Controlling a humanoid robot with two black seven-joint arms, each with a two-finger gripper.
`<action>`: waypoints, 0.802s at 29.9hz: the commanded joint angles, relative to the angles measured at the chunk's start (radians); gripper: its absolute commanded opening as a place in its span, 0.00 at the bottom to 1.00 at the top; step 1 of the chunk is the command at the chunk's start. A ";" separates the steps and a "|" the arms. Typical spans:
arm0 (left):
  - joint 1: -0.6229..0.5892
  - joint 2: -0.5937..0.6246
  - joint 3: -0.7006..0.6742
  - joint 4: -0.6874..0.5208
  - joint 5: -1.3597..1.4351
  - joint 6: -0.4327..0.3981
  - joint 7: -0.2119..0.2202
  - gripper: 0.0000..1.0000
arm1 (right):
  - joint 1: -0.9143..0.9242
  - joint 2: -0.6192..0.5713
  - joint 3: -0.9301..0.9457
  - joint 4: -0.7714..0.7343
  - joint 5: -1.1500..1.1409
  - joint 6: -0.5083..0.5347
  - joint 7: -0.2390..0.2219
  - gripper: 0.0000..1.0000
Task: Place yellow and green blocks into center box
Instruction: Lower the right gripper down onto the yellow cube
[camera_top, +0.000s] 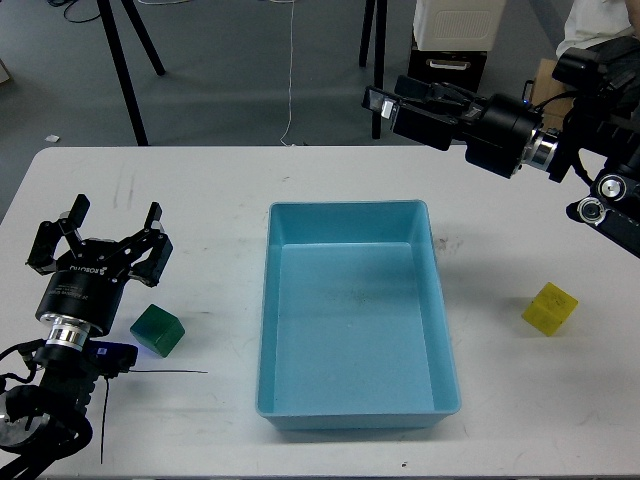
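The left gripper (100, 222) is held well above the worktop (200, 190) with its fingers spread wide apart and nothing between them. The green block (157, 331) is sitting on the worktop just beside that arm's wrist, clear of the fingers; it is a dark green cube with slightly paler upper edges. The right gripper (378, 103) is hanging above the far edge of the worktop, pointing left, and is carrying nothing (its fingers are seen too dark and end-on to tell how far apart they are). The yellow block (549, 308), a bright yellow cube bearing faint marks, is resting on the worktop to the right of the box (275, 300), apart from it. The box, a light blue low-walled tray with rounded corners, is lying at the centre.
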 joint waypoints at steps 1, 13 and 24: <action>0.000 -0.002 0.000 0.008 0.000 0.000 0.000 1.00 | 0.160 -0.143 -0.247 0.027 -0.070 0.002 0.000 0.96; 0.000 -0.005 0.000 0.021 0.000 0.000 0.000 1.00 | 0.305 -0.371 -0.541 0.168 -0.292 0.364 0.000 0.96; -0.002 -0.005 0.001 0.022 0.000 0.000 0.000 1.00 | 0.176 -0.369 -0.599 0.132 -0.447 0.373 0.000 0.97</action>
